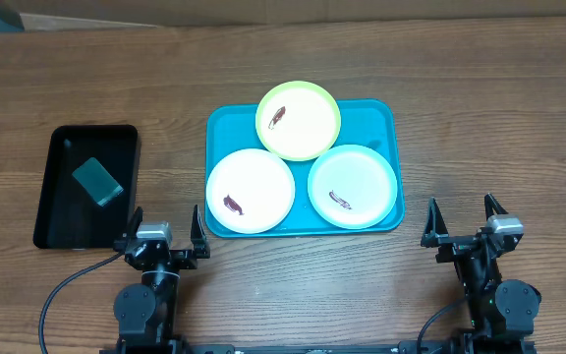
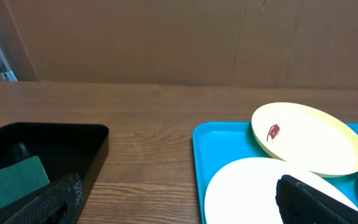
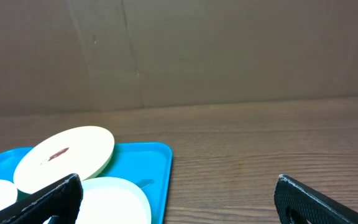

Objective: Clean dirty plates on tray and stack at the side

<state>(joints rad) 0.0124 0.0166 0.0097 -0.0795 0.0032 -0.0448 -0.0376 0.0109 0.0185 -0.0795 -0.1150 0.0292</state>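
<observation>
A blue tray in the middle of the table holds three plates, each with a dark red smear. A yellow-green plate lies at the back, overlapping a white plate at front left and a pale green plate at front right. A green sponge lies in a black bin at the left. My left gripper is open and empty near the front edge, by the tray's front left corner. My right gripper is open and empty, right of the tray.
A cardboard wall runs along the table's far edge. The left wrist view shows the black bin, the sponge and the tray. The right wrist view shows the tray's right end.
</observation>
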